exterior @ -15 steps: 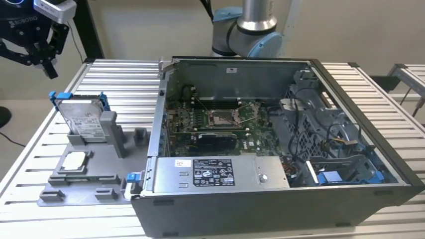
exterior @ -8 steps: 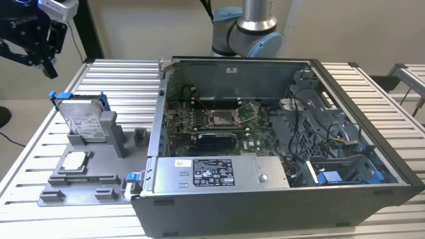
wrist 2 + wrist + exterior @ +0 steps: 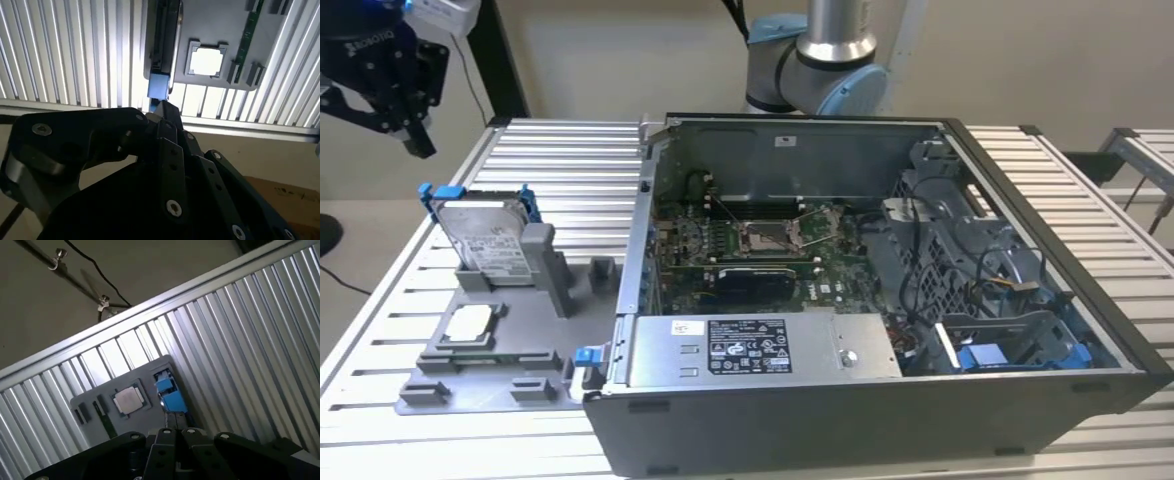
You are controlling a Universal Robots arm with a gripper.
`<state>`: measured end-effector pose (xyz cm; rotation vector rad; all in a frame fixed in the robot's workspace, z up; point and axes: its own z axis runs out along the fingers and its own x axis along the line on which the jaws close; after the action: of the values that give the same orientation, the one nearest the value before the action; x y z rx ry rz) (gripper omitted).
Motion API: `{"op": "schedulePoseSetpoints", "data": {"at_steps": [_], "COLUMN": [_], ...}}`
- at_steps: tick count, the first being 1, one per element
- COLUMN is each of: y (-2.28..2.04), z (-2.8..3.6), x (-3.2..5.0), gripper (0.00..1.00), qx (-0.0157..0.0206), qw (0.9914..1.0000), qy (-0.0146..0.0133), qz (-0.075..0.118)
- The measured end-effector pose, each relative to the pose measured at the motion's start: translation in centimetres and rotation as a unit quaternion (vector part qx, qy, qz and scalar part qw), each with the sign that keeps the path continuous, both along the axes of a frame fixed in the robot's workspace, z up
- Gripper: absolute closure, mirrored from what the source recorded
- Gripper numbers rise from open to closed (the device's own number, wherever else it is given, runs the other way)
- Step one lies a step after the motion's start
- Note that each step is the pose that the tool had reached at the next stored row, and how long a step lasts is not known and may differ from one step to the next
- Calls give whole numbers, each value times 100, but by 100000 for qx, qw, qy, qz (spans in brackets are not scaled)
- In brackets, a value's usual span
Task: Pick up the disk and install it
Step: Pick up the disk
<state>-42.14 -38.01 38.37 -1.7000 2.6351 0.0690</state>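
The gripper (image 3: 416, 146) hangs over the table's edge at the exterior view's left, clenched and empty. Below it the disk (image 3: 487, 235) stands upright in its holder (image 3: 540, 265). Lowered while clenched, the gripper would likely strike the disk's top, tipping it.

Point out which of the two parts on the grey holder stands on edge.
The disk, with its blue frame, stands on edge in its slot; the square chip lies flat in its recess.

Disk (image 3: 487, 240) upright in holder (image 3: 507, 352), pincer (image 3: 414, 145) well above
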Motion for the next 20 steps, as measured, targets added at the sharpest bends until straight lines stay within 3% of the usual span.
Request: {"op": "schedulePoseSetpoints", "data": {"at_steps": [5,7,10,13,16,20], "y": [0,0,-1,0,0,0], "z": [-1,-2,-4,-8,-13,-23], "x": [0,0,0,0,1,0], "gripper": [100,100,100,100,100,100], "qx": [1,1,-1,-9,-35,-72], "qw": [99895,99797,99581,99301,98938,98335], "qy": [-6,-8,-26,-102,-309,-657], "qz": [4577,6376,9149,11805,14532,18158]}}
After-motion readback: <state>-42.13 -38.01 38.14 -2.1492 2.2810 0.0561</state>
